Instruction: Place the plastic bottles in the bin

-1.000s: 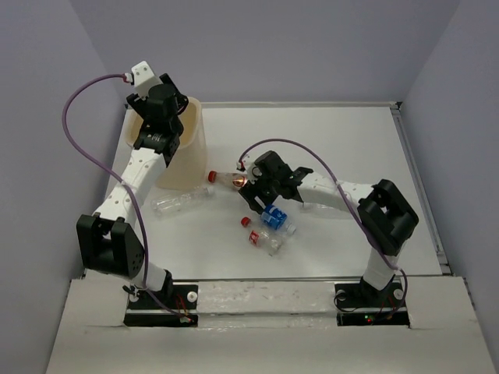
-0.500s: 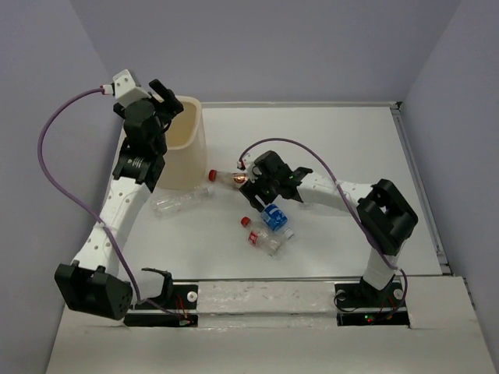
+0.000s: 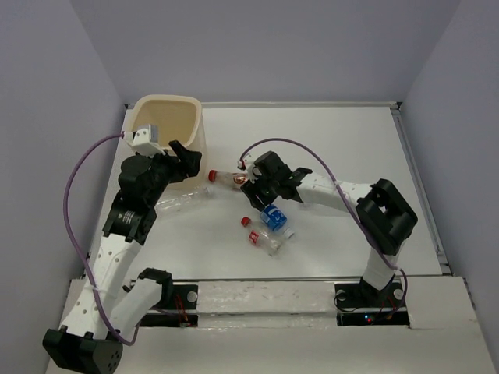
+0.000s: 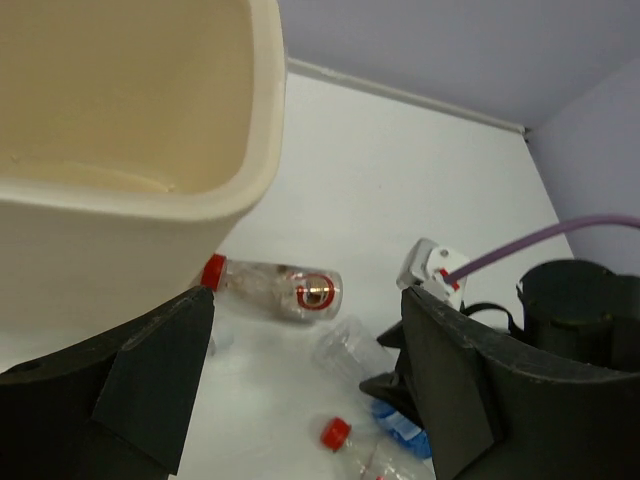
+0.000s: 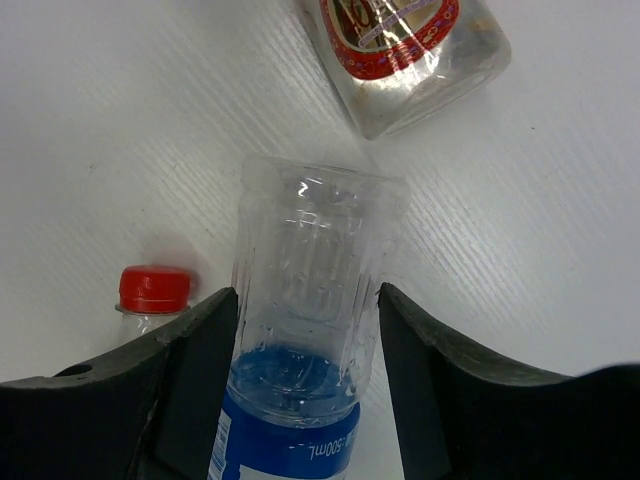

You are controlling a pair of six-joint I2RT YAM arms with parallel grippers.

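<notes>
The left arm's elbow hangs out past the near-left table edge. Its forearm slants up to the left gripper (image 3: pixel 185 160), just beside the bin's (image 3: pixel 161 99) near wall, fingers spread wide and empty. A clear bottle (image 3: pixel 176 203) lies nearby, with a red-capped bottle (image 3: pixel 226 178) to its right. The right arm stretches leftward, low over the table. The right gripper (image 5: pixel 307 310) straddles the blue-label bottle (image 5: pixel 315 225), which lies flat; I cannot tell whether the fingers pinch it.
</notes>
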